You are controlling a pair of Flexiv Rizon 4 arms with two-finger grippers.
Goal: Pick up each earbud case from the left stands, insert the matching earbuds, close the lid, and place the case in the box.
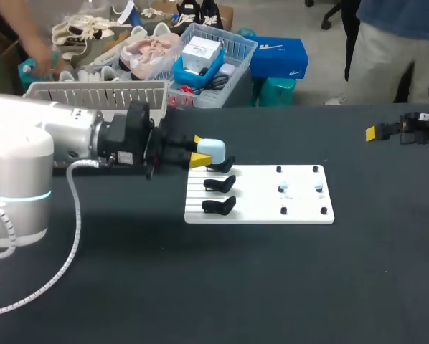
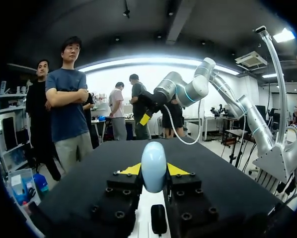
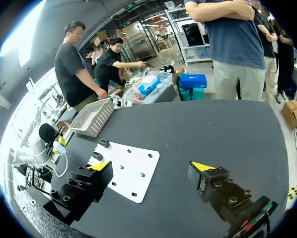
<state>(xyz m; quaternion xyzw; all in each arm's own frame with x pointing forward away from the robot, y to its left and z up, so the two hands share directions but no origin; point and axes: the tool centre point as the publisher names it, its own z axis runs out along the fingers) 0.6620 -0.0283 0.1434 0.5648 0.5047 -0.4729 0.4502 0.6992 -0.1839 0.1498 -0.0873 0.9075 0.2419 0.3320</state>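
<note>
The black table (image 1: 272, 287) carries a white plate (image 1: 272, 211) with black stands (image 1: 219, 206) at its left end and two small earbuds (image 1: 283, 188) toward the right. The left gripper (image 1: 198, 149) clamps a pale blue earbud case (image 1: 214, 149) just above the farthest stand. The right gripper (image 1: 379, 132) hangs well apart from them.

In the left wrist view, the case (image 2: 154, 171) sits pinched between both yellow tips.

In the right wrist view, the right gripper (image 3: 151, 167) is spread wide, holding nothing, with the plate (image 3: 131, 173) off to the left.

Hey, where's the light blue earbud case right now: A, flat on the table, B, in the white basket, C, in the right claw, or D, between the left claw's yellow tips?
D: the light blue earbud case sits gripped between the yellow tips of the left claw; the right claw is open and empty.
</note>
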